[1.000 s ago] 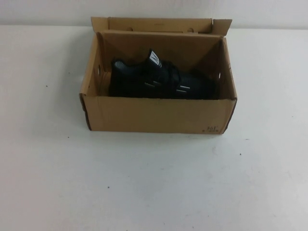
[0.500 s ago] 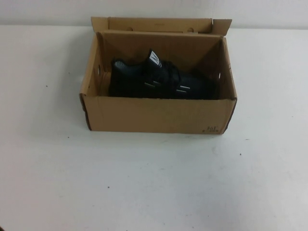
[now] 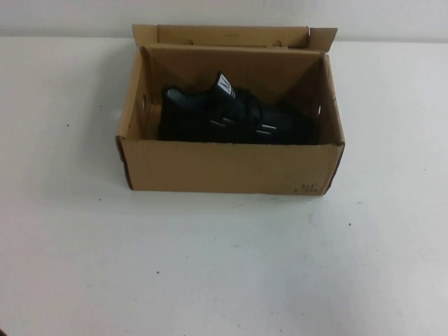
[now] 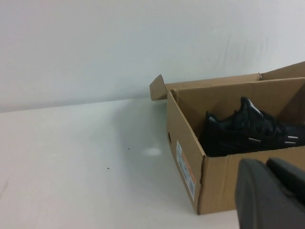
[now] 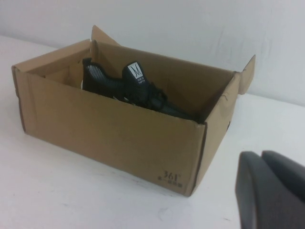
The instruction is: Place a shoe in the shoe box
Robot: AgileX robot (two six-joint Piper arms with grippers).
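Observation:
The black mesh shoe (image 3: 234,117) lies inside the open brown cardboard shoe box (image 3: 224,168), toe toward the right, its white tongue tag up. The box's lid flap stands open at the back. The shoe also shows in the left wrist view (image 4: 248,131) and the right wrist view (image 5: 131,90), inside the box (image 4: 224,181) (image 5: 109,133). My left gripper (image 4: 268,164) is shut and empty, high above the table off the box's front left corner. My right gripper (image 5: 262,156) is shut and empty, off the box's front right corner. Neither gripper shows in the high view.
The white table (image 3: 224,266) spreads bare in front of the box and to both sides. A pale wall (image 4: 119,47) runs behind the box.

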